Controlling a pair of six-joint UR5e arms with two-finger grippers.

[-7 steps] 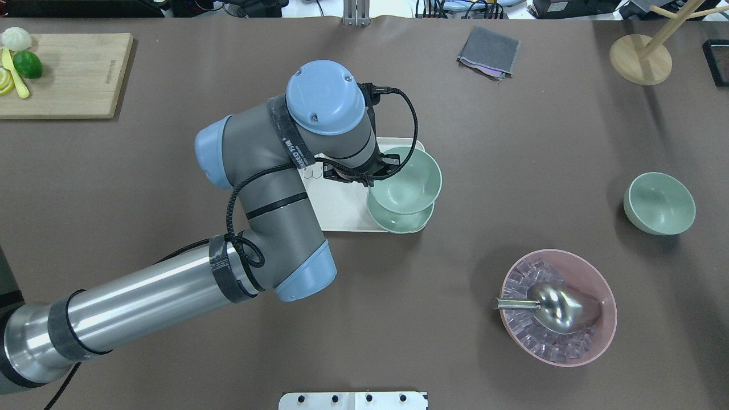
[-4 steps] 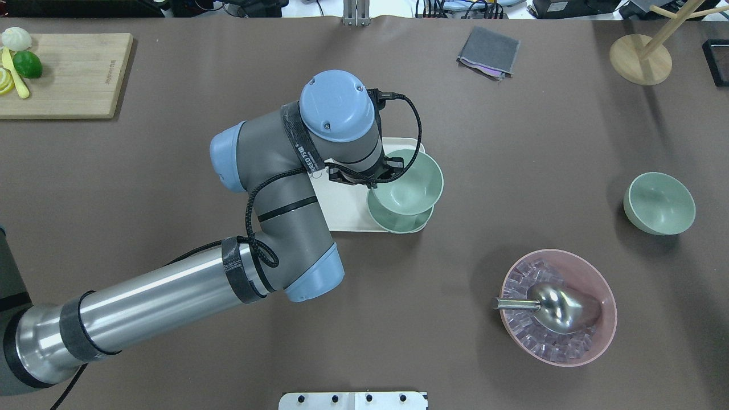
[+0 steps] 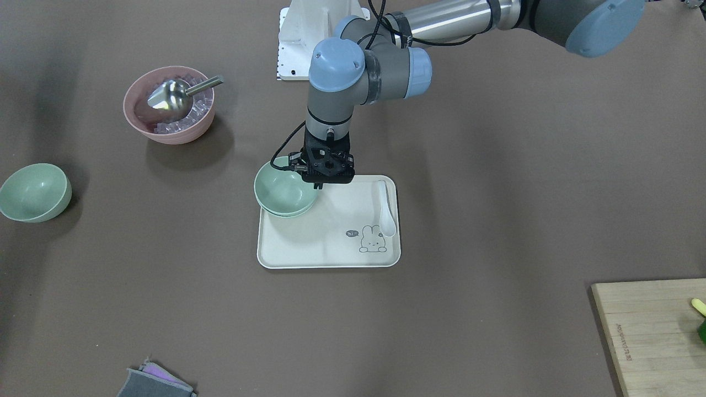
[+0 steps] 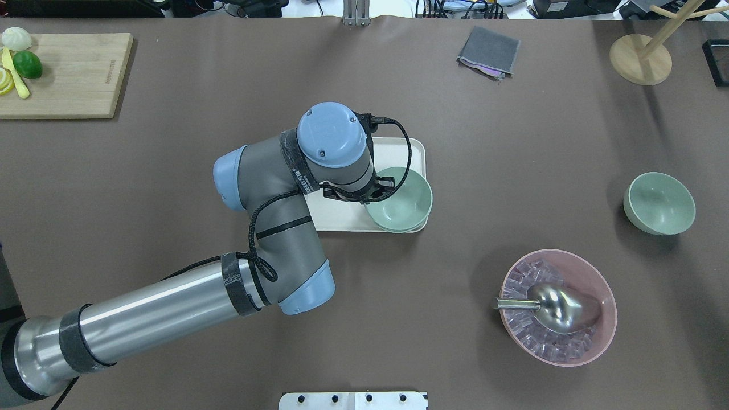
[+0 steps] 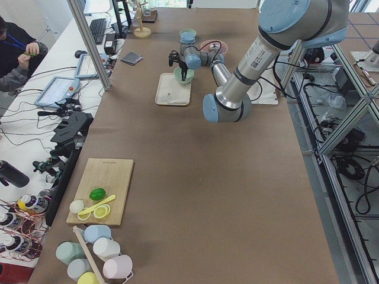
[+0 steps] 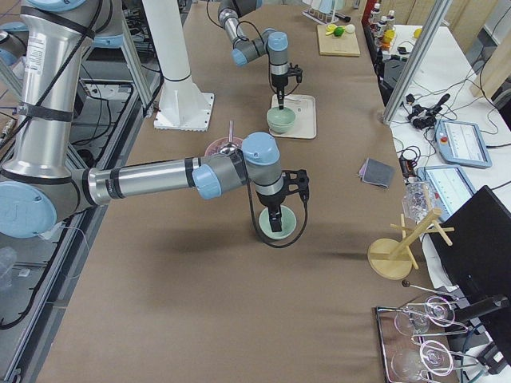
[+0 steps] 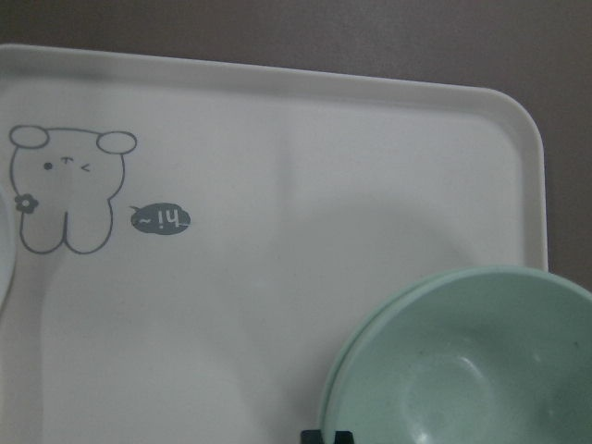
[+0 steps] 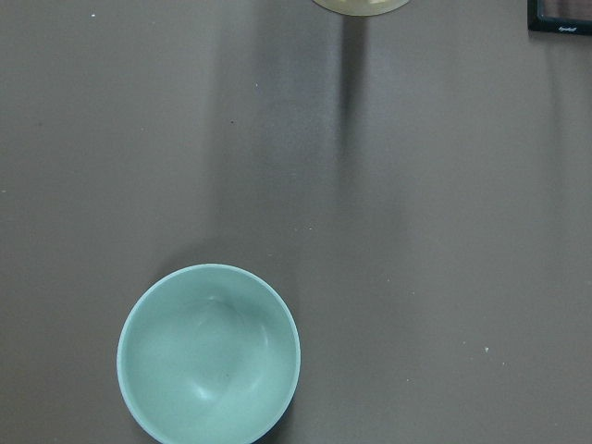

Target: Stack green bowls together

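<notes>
A pale green bowl (image 4: 401, 196) sits nested in a second green bowl (image 4: 411, 229) at the near right corner of the white tray (image 4: 336, 216). My left gripper (image 3: 317, 186) is shut on the upper bowl's rim (image 7: 462, 370), and two dark fingertips show at that rim. A third green bowl (image 4: 659, 203) stands alone on the table far to the right (image 8: 208, 356). My right gripper (image 6: 275, 219) shows only in the exterior right view, in line with that bowl, and I cannot tell whether it is open or shut.
A pink bowl (image 4: 558, 307) with ice cubes and a metal scoop stands right of the tray. A white spoon (image 3: 386, 212) lies on the tray. A cutting board (image 4: 62, 74) with lime, a grey cloth (image 4: 490, 51) and a wooden stand (image 4: 641, 57) line the far edge.
My left gripper has brought the held green bowl down and toward the tray's near edge. It now rests inside the lower bowl instead of hovering tilted above it.
</notes>
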